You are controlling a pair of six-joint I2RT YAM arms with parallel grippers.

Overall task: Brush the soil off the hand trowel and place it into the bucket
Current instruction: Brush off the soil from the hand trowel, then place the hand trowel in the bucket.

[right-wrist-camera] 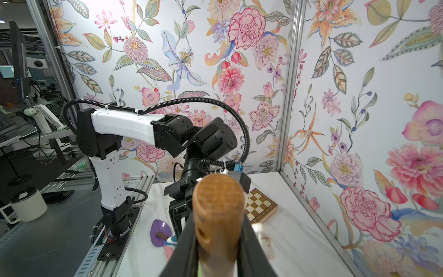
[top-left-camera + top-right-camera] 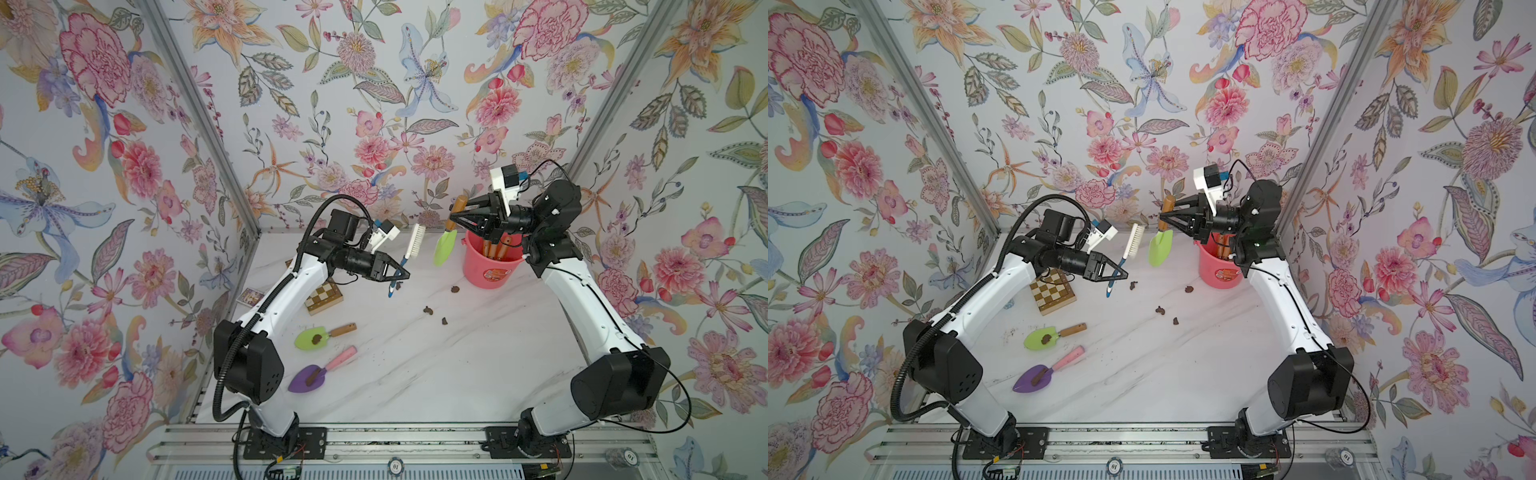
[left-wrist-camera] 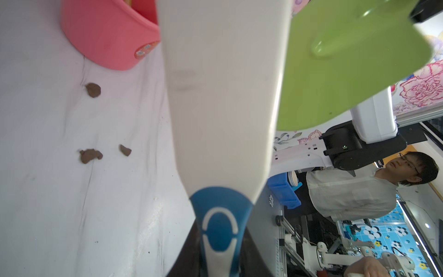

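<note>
Green trowel (image 2: 445, 249) hangs blade-down, my right gripper (image 2: 456, 212) pinching handle (image 2: 459, 205); bucket (image 2: 478, 270) just beside, right-arm side; left gripper (image 2: 405, 274) clamps brush (image 2: 414, 241).

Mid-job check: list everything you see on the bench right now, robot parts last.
brush: one, white with blue handle, in left gripper
raised trowel: one, green blade, wooden handle, beside bucket
bucket: one, coral-pink, by right arm; wooden handles inside
lying green trowel: one, near left arm, soil lump on blade
purple trowel: one, pink handle, front-most, soil lump on blade
loose soil: four brown lumps, mid-table
chessboard: one, brown-and-cream, under left arm
left gripper: shut on brush
right gripper: shut on raised trowel
</note>
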